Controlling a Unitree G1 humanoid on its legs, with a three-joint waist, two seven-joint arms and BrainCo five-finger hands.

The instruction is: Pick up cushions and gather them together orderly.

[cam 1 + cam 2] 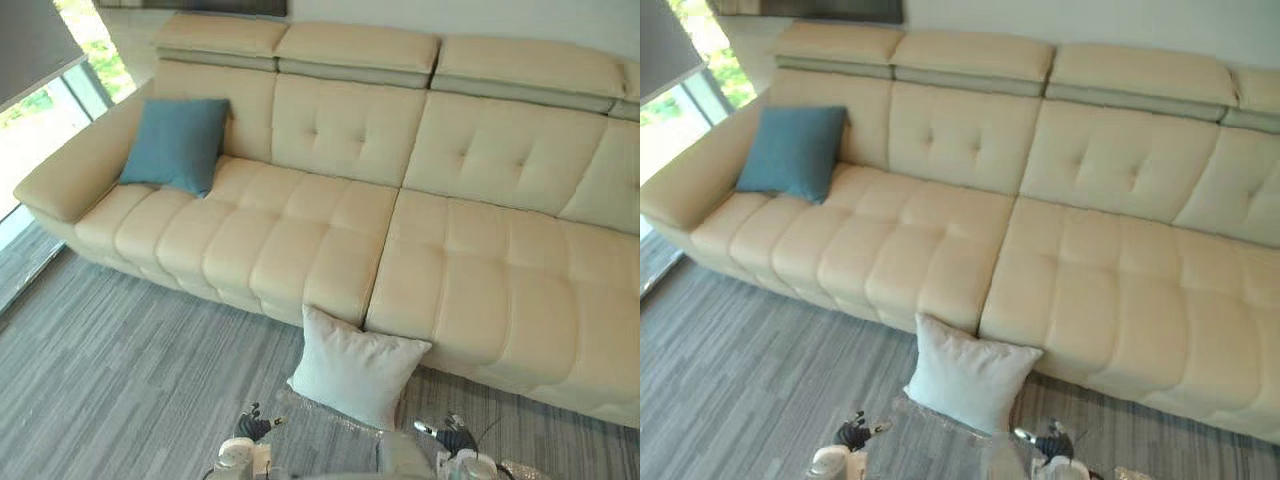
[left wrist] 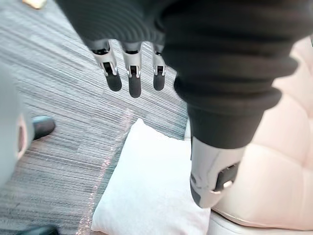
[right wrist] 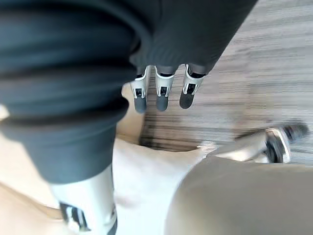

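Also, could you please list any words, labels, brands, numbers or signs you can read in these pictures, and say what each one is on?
None: no readable text, number or sign shows anywhere.
Blue cushion: plain, no label visible.
White cushion: plain, no label visible.
Sofa: plain cream upholstery, no tag or print.
Left hand and right hand: no legible markings.
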